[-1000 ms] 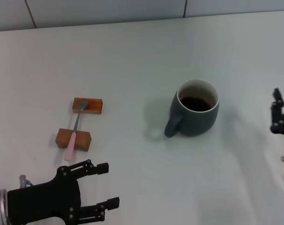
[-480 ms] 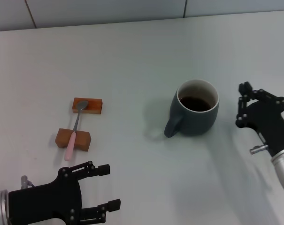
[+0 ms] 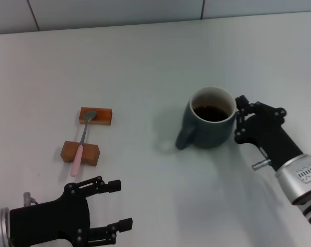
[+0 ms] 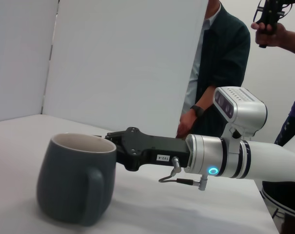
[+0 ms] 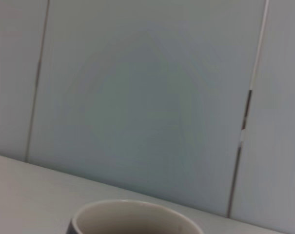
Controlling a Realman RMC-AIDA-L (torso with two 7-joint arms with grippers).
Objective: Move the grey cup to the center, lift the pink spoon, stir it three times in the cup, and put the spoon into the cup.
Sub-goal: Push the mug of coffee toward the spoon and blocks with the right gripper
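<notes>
The grey cup point(image 3: 209, 123) stands upright right of the table's middle, with dark liquid inside and its handle toward the front left. My right gripper point(image 3: 238, 119) is closed, with its fingertips against the cup's right side. The cup also shows in the left wrist view point(image 4: 74, 180) with the right gripper point(image 4: 119, 148) behind it, and its rim shows in the right wrist view point(image 5: 132, 217). The pink spoon point(image 3: 82, 141) lies across two orange-brown blocks at the left. My left gripper point(image 3: 119, 205) is open and empty at the front left, in front of the spoon.
The far orange-brown block point(image 3: 96, 115) holds the spoon's bowl and the near block point(image 3: 80, 152) holds its handle. The white table point(image 3: 145, 67) ends at a tiled wall at the back. People stand beyond the table in the left wrist view point(image 4: 220, 73).
My right arm has come in from the right edge to the cup's right side. The cup has shifted slightly left. The left gripper and the spoon have not moved.
</notes>
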